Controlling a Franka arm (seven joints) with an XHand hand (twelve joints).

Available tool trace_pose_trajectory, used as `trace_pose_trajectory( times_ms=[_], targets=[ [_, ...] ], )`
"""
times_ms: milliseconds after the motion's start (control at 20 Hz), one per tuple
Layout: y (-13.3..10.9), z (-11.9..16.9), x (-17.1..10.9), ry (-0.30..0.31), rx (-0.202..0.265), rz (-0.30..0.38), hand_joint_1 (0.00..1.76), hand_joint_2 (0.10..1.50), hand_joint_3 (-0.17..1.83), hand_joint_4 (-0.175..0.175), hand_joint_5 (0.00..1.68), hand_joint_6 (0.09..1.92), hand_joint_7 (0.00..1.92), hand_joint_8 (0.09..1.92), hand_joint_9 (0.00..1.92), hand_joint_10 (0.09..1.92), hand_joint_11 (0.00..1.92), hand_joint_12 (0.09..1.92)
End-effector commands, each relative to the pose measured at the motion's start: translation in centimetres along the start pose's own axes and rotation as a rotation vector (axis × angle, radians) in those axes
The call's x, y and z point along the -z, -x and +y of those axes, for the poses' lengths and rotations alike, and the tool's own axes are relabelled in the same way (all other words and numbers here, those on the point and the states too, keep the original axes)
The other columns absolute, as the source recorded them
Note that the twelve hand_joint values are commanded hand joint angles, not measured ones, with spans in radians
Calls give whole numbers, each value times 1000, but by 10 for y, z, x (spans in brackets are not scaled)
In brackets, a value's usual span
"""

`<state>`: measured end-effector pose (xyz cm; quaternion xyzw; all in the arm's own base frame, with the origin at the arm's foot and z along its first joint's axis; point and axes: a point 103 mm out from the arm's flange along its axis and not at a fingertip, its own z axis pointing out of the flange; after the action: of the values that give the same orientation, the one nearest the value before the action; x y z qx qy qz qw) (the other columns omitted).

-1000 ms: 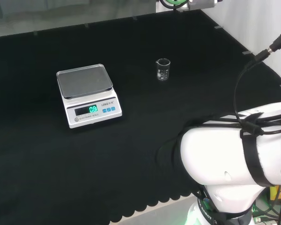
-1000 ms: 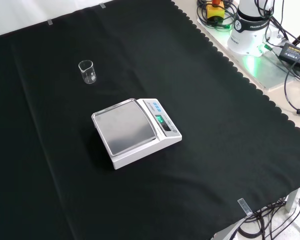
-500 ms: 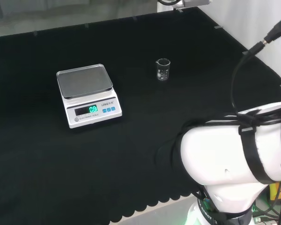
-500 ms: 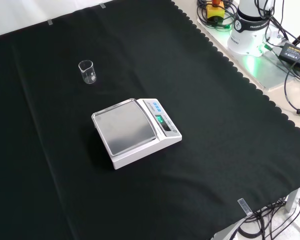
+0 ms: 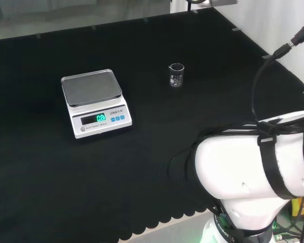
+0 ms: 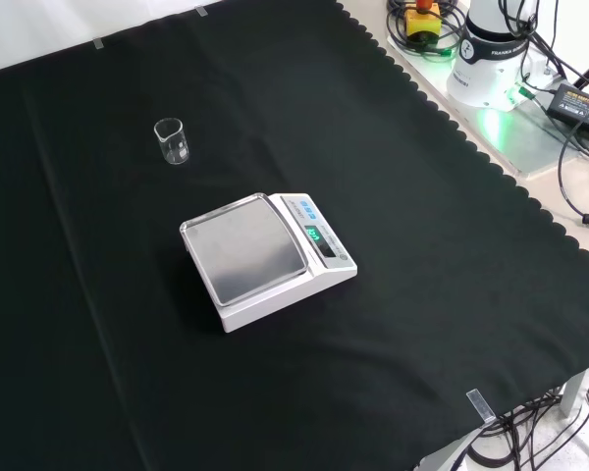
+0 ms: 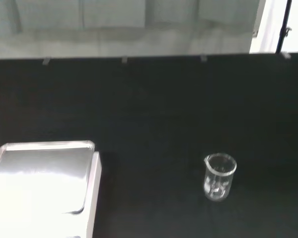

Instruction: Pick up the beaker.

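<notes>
fingers' state cannot be told. the beaker (image 7: 219, 176) is seen upright, ahead of the wrist camera, well short of the table's far edge, apart from the scale (image 5: 95, 103).

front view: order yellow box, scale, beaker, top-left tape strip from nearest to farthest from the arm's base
1. Yellow box, beside the base, top right.
2. Scale, mid-cloth, and beaker, upper left: too close to call.
3. Tape strip, top-left edge.
</notes>
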<state>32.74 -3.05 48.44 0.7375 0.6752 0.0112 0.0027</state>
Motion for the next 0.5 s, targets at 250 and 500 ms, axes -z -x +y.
trace_pose_trajectory(
  times_ms=[250,500],
  targets=[
    [170,107,-95,-98,-57,-4,191,842,186,-104,231,87,72,662,480,87,346,1405],
    [209,139,-123,-123,-49,-17,185,840,179,-104,236,87,74,662,477,87,337,1411]
  ],
)
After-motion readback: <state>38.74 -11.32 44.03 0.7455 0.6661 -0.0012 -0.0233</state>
